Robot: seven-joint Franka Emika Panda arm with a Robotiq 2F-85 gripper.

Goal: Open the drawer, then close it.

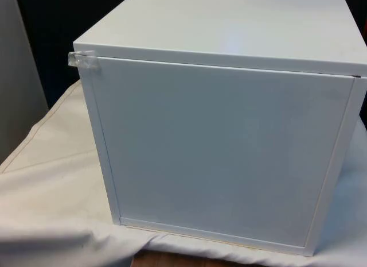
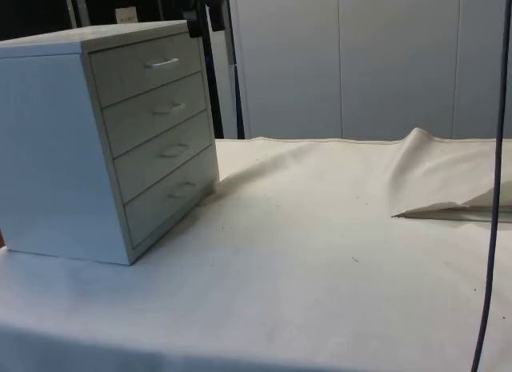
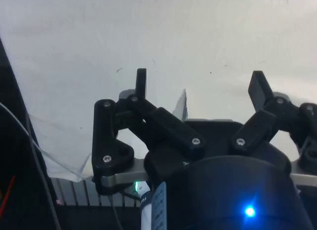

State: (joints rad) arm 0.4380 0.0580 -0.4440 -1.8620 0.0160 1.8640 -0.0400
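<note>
Over the white cloth [image 3: 198, 37] hangs the gripper [image 3: 200, 86], its two black fingers [image 3: 141, 84] spread wide apart with nothing between them, just bare fabric beneath. Both fingertips stand clear of everything.

Out to the side view: the chest of drawers [image 2: 104, 140] sits on the table at that picture's left, pale grey-white, and the count is four drawers stacked one over another, each with one small bar handle. The top drawer [image 2: 148, 68] has its handle [image 2: 162, 64] plain to see; the lower handles are fainter, harder to pick out. All four fronts look flush with the frame, none pulled out. A dark part of the rig shows just above the chest's top far corner, cut off by the picture's edge: it is the gripper.

From the front view the chest turns a blank white panel [image 1: 223, 152] to the camera, hiding the drawers entirely. One scrap of clear tape [image 1: 83, 60] clings to its upper corner on the front view's left. No writing or label can be read anywhere. The cloth lies rumpled, one fold raised at the side view's right.
</note>
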